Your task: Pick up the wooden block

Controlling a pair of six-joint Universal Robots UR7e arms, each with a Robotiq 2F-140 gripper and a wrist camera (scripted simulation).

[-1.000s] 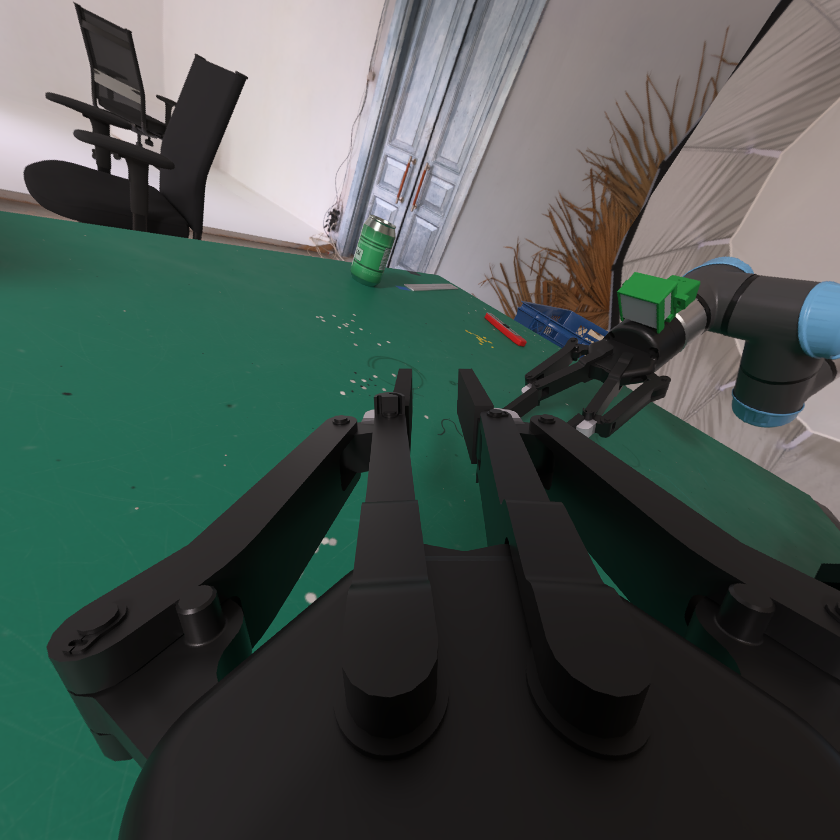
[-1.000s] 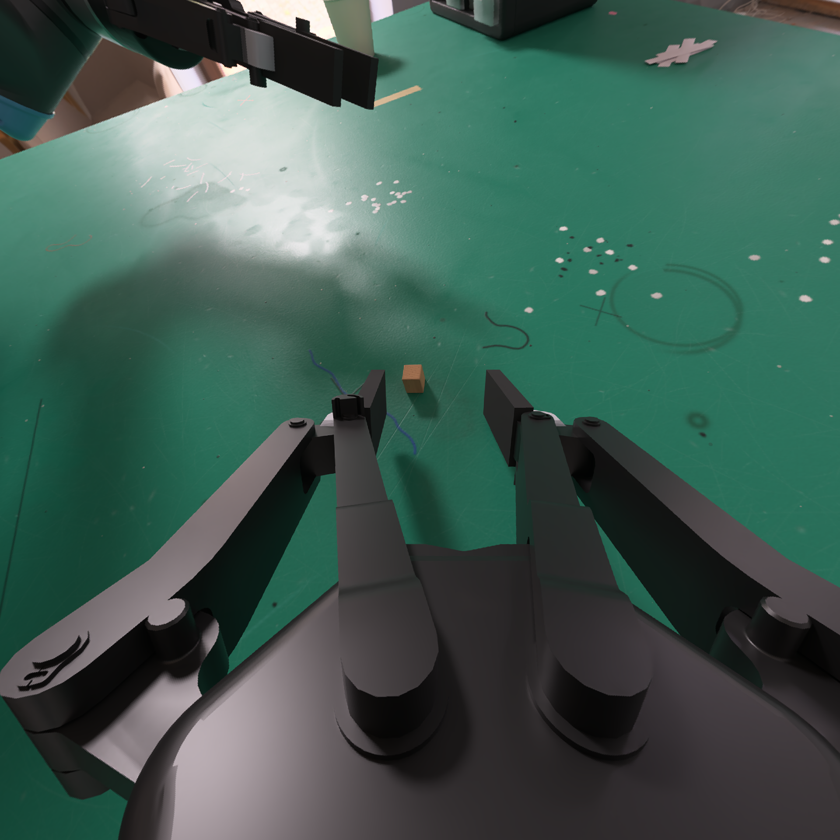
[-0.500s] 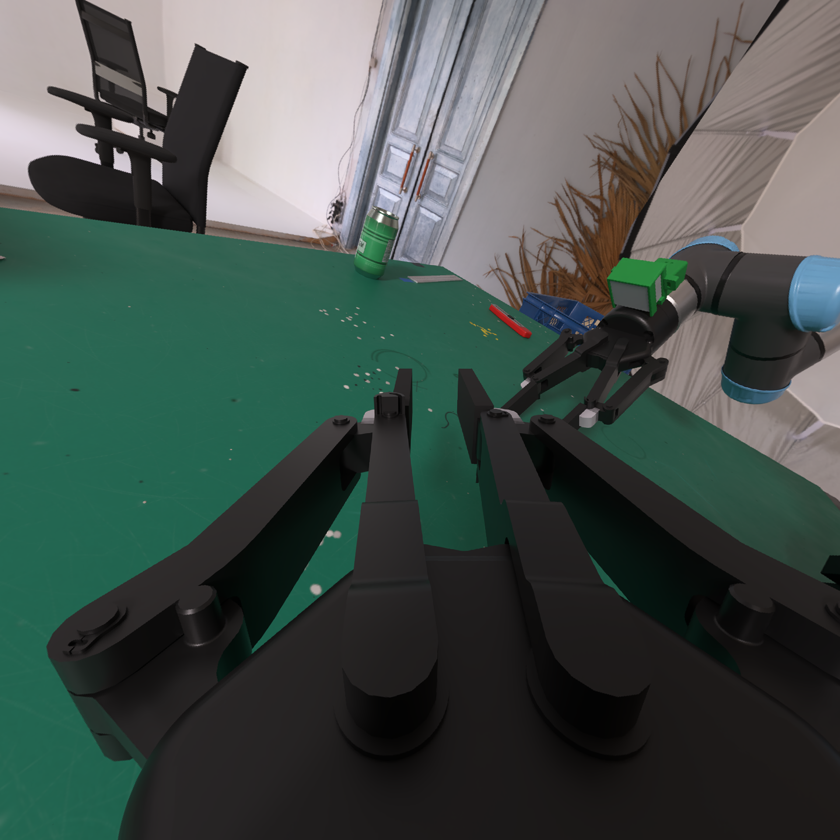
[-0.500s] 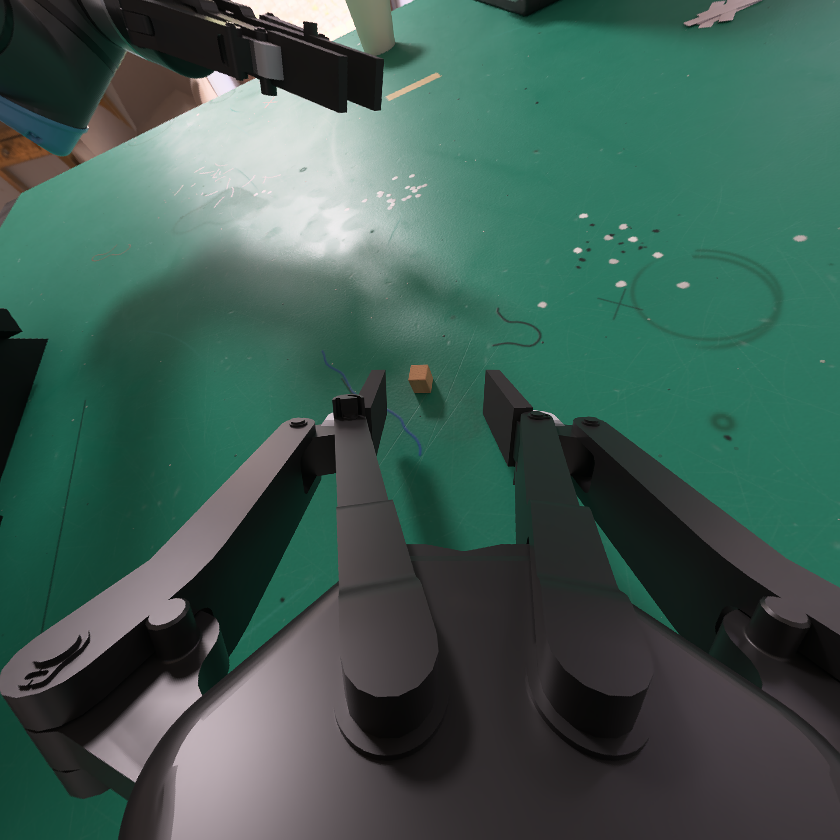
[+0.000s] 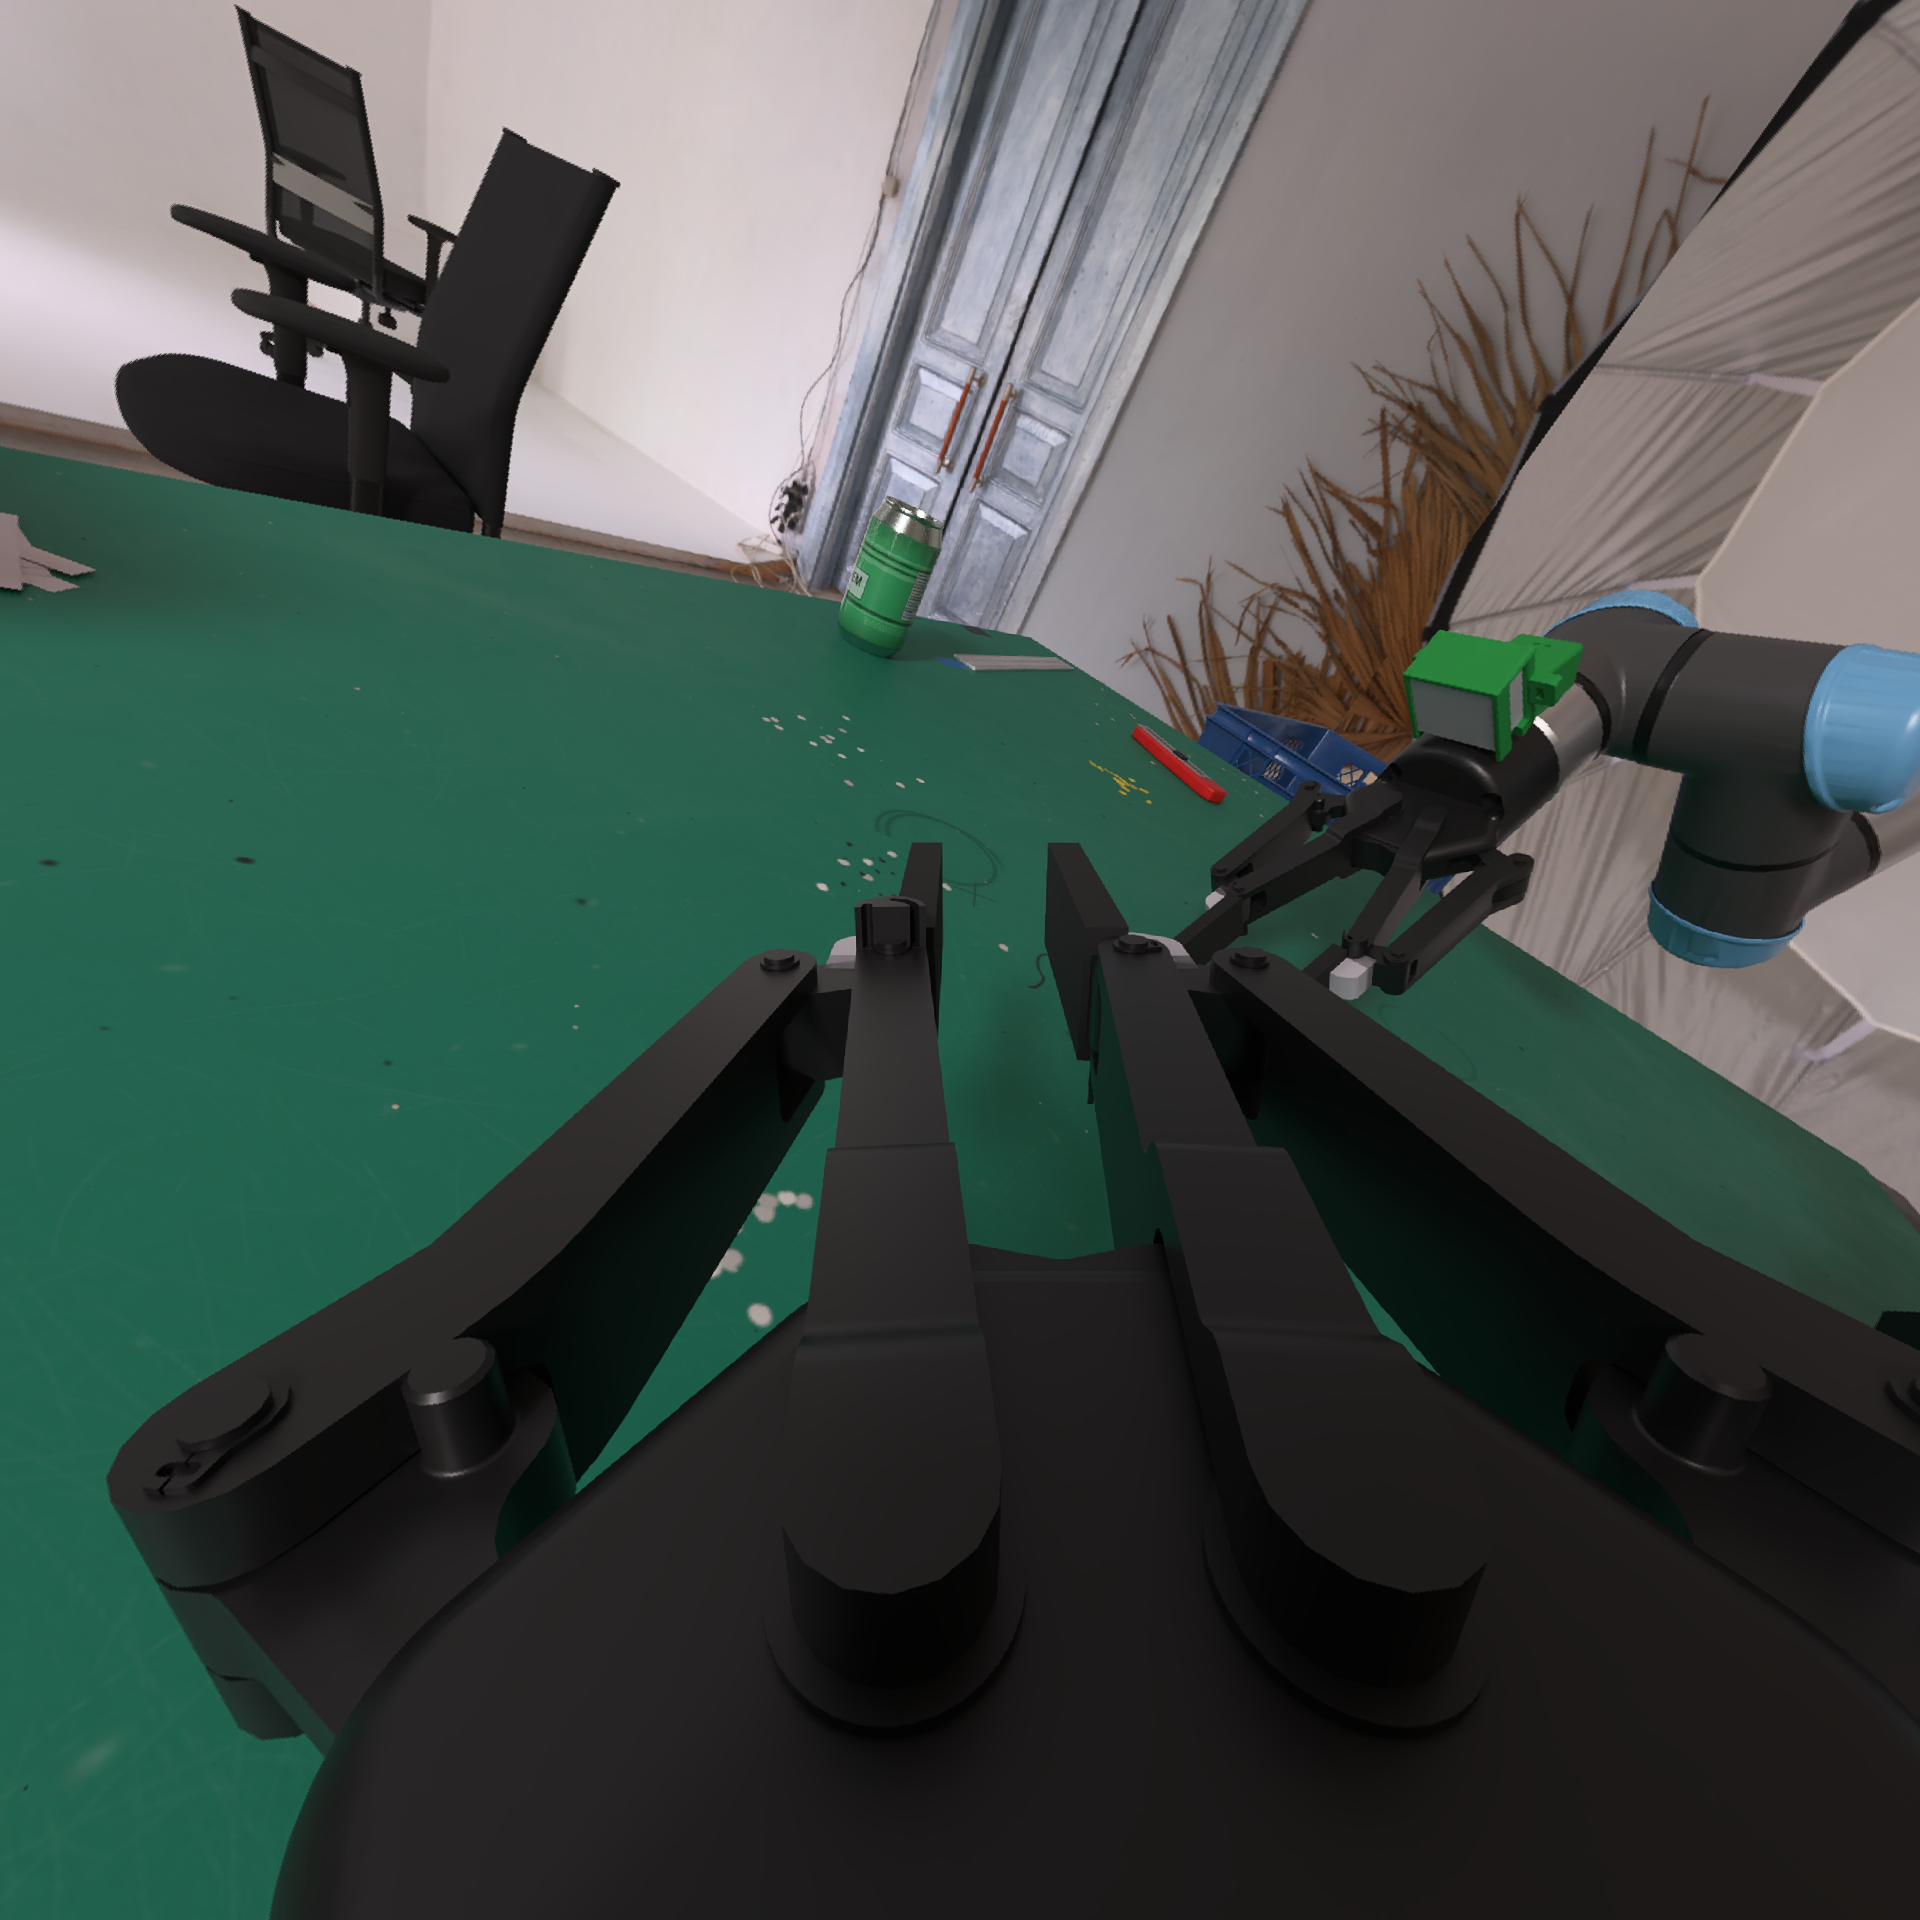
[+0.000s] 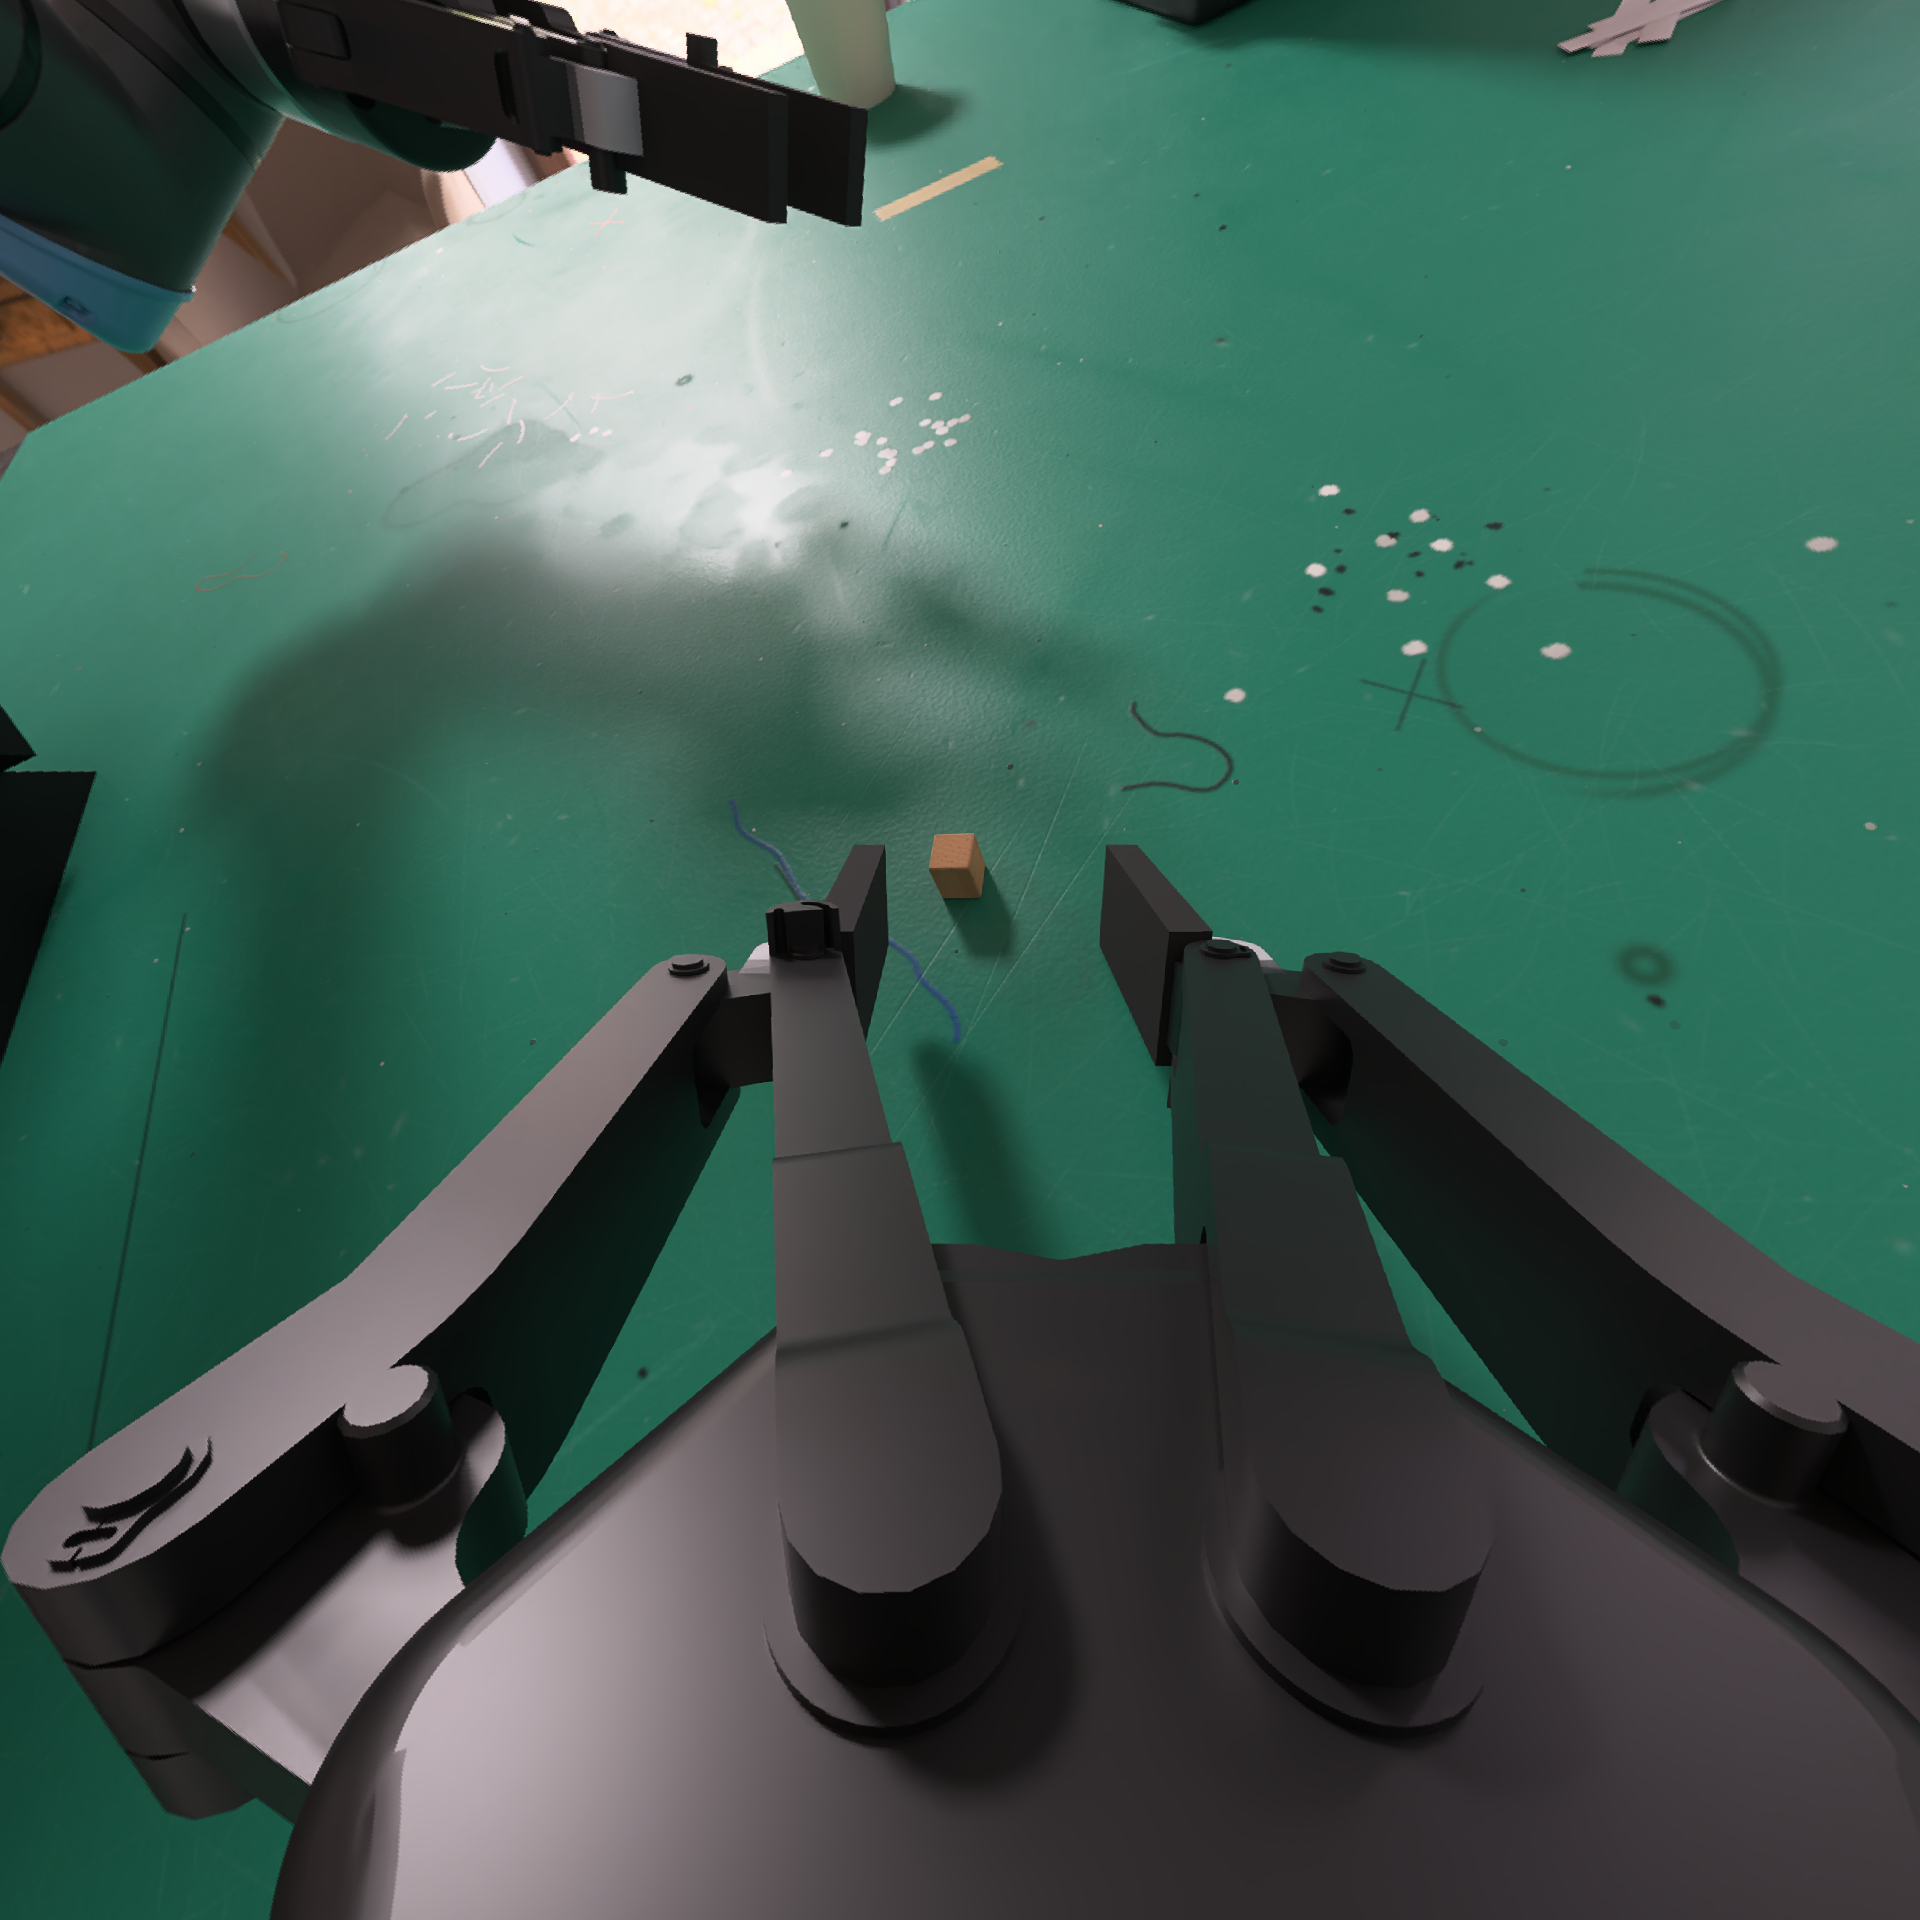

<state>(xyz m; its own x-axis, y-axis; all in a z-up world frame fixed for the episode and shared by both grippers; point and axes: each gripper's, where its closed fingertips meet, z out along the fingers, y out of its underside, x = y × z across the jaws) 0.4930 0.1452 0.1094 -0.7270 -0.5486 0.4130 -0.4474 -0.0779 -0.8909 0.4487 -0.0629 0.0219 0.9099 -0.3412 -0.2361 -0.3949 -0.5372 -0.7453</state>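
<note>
We're over a scuffed green table (image 6: 1351, 260) and our right gripper (image 6: 995, 914) hangs above the wooden block (image 6: 956, 864), fingers spread wide and empty, the little cube lying on the surface apart from both pads, nearer the left one, apparently lined up for a straddling descent. Our left gripper (image 5: 995, 914) idles off to the side, narrowly parted, holding nothing. A blue crate (image 5: 1283, 753) sits beyond the far edge; we can't tell its contents.

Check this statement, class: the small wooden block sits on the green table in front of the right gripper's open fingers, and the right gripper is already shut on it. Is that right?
Not quite. The wooden block does sit on the green table, but the right gripper is open, its fingers apart and clear of the block. The right wrist view shows this.
</note>
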